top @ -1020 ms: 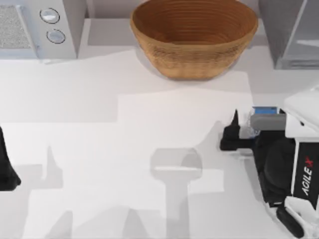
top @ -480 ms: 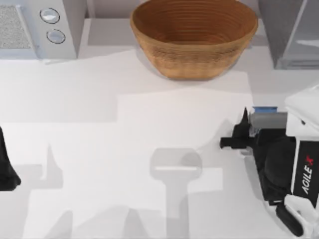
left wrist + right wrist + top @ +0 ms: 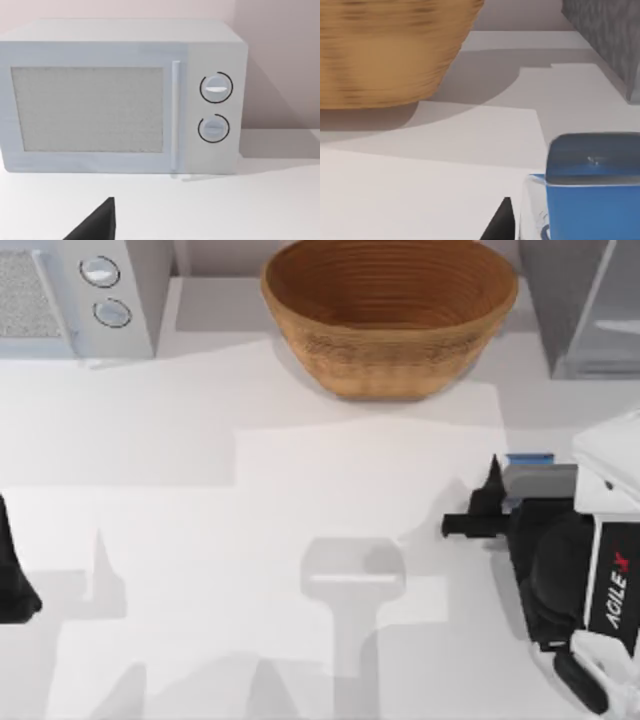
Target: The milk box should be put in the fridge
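Right hand (image 3: 487, 502) stayed at table's right, fingers narrowed around milk box (image 3: 530, 458).

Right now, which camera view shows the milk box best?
The right wrist view: the milk box sits close, its blue top and side plain. In the top view just a blue strip shows beside the right gripper. The left wrist view faces the microwave.

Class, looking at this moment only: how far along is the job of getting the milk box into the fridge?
Early stage. Done: the right gripper has reached the milk box, near the table's right edge. In hand: its fingers sit close beside the box; whether they grip it cannot be told. Left: lift the box and carry it to the fridge at the back right. The left gripper sits parked at the left edge.
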Available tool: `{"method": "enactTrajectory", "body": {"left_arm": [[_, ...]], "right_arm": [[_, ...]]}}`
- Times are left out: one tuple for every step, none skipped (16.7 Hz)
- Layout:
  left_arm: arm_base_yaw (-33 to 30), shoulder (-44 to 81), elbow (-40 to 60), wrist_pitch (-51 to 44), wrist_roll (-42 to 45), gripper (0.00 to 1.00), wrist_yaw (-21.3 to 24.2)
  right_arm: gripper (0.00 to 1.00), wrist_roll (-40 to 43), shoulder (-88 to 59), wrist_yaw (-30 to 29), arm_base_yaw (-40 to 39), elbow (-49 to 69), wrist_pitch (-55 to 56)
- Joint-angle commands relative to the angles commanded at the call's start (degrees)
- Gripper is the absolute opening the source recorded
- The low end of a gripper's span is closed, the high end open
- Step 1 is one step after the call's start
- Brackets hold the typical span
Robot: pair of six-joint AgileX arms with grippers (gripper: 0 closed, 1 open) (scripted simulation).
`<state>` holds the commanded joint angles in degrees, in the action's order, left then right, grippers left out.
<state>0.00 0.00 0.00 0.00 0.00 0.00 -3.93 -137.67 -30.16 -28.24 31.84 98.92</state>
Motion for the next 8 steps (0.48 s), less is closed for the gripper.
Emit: {"method": "enactTrajectory", "body": {"left_arm": [[0.0,0.0,0.0,0.0,0.0,1.00,0.0],[0.0,0.0,0.0,0.0,0.0,1.00,0.0],[0.0,0.0,0.0,0.0,0.0,1.00,0.0],[0.0,0.0,0.0,0.0,0.0,1.00,0.0],[0.0,0.0,0.0,0.0,0.0,1.00,0.0],[0.0,0.0,0.0,0.0,0.0,1.00,0.0],[0.0,0.0,0.0,0.0,0.0,1.00,0.0],[0.0,0.0,0.0,0.0,0.0,1.00,0.0]], "right_arm": [[0.00,0.0,0.0,0.0,0.0,0.0,0.0],[0.00,0.0,0.0,0.0,0.0,0.0,0.0],[0.00,0.0,0.0,0.0,0.0,0.0,0.0],[0.00,0.0,0.0,0.0,0.0,0.0,0.0],[0.00,0.0,0.0,0.0,0.0,0.0,0.0],[0.00,-0.1,-0.1,0.0,-0.2,-0.1,0.0],[0.00,-0.1,0.1,0.0,-0.2,-0.1,-0.1],[0.00,-0.1,0.6,0.0,-0.2,-0.1,-0.7]]}}
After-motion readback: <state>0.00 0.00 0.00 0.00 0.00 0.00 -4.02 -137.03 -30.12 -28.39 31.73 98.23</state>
